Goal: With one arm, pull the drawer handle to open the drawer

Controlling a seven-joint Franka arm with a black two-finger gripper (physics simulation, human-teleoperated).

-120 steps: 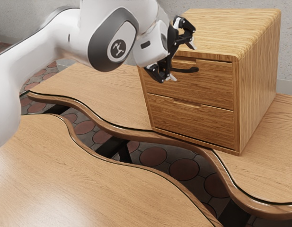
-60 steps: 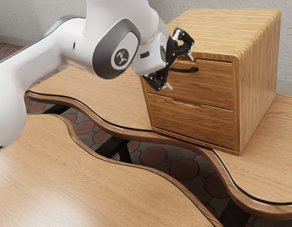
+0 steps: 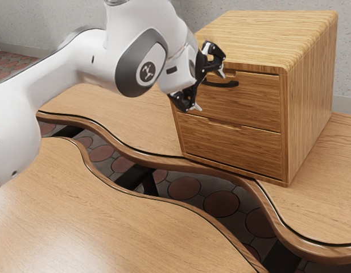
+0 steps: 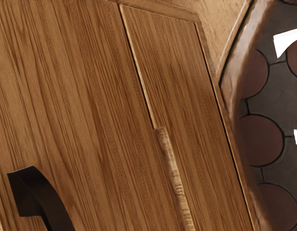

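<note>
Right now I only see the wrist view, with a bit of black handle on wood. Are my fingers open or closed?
Observer: Open. In the exterior view your fingers are spread wide, one above and one below the drawer handle.
Operator: Are they squeezing it?
Observer: Not that I can see. They stand much wider apart than the handle is thick, at its end toward the exterior view's left.
Operator: Is the drawer out yet?
Observer: No. The top drawer looks shut, its front level with the bottom drawer.
</note>
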